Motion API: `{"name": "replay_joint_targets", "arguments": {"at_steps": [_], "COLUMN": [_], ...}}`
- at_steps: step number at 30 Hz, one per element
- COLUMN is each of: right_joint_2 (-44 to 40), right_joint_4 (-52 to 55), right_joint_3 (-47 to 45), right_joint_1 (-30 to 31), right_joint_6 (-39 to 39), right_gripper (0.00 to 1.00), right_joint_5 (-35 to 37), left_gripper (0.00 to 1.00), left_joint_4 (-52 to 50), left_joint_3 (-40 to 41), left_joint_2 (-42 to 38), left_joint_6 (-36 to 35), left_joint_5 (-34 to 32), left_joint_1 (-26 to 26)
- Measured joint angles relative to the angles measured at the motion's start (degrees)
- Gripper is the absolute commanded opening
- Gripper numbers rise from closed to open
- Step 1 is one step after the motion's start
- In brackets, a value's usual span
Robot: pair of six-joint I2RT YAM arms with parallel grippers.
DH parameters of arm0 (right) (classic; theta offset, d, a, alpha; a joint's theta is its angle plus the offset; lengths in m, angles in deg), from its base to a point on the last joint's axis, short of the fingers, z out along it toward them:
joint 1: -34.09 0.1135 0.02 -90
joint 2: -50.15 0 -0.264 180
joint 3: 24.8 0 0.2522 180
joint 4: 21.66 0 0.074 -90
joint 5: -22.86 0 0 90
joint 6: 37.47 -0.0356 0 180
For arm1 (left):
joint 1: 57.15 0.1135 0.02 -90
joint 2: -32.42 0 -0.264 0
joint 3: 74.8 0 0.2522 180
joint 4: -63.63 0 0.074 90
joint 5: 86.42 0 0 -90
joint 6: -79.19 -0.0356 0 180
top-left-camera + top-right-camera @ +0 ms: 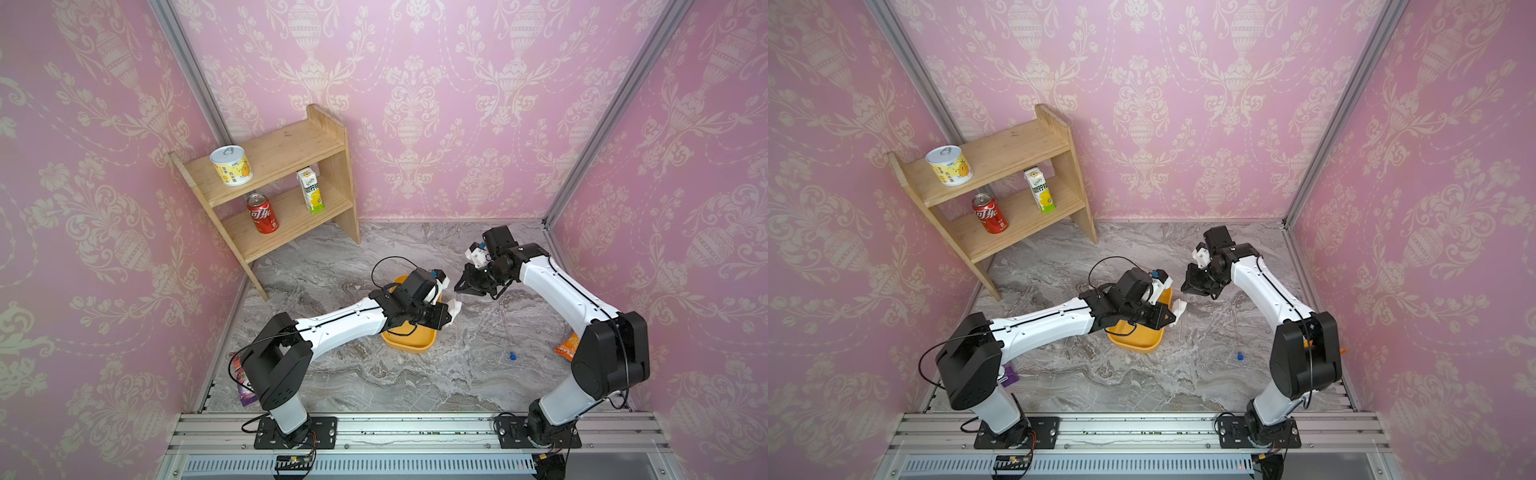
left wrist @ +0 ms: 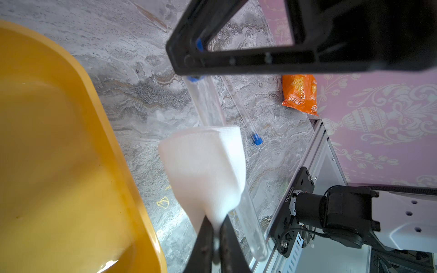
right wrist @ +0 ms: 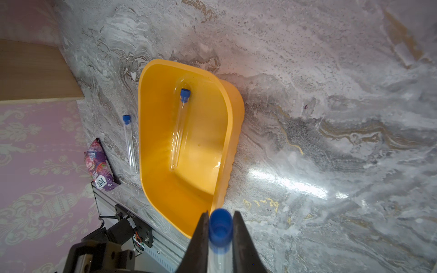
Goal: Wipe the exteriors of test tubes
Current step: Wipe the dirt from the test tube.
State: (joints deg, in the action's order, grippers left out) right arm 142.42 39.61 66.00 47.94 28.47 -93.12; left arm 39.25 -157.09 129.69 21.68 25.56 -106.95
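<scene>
Two pincers are at one test tube [image 2: 208, 104]: the right pincer [image 3: 221, 214] is clamped on its blue-capped end, and the left pincer [image 2: 215, 218] is pinched on a white woven pad [image 2: 203, 165] held next to its middle (as far as shows). The tube is held above the desk [image 3: 331, 94], beside the yellow basin [image 3: 151, 118]. It is clear, smooth and round-ended, and its long axis runs toward the front edge, so the wipe should follow that line.

The scene is lit brightly and evenly from above, and only soft shadows are cast. Glare is seen on the marble tabletop [image 3: 295, 186]; the yellow basin [image 2: 59, 153] is blurred at close range.
</scene>
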Motion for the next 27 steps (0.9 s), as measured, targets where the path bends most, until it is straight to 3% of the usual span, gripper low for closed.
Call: {"name": "replay_joint_targets", "arguments": {"at_steps": [15,27], "right_joint_2": [-4.5,-5.1], "right_joint_4": [-0.5,-0.5], "right_joint_3": [-3.1,-3.6], "right_joint_1": [-0.8,-2.4], "right_joint_6": [-0.2,-0.2], "right_gripper": [0.1,0.1], "right_joint_5": [-1.6,-2.4], "left_gripper": [0.1,0.1], "left_joint_4": [-2.4,-1.6], "left_joint_3": [-8.7,-8.1], "left_joint_2": [4.7,4.8], "left_joint_6": [-0.7,-1.5], "left_joint_5": [0.3,1.9], "left_joint_1": [0.0,-0.1]}}
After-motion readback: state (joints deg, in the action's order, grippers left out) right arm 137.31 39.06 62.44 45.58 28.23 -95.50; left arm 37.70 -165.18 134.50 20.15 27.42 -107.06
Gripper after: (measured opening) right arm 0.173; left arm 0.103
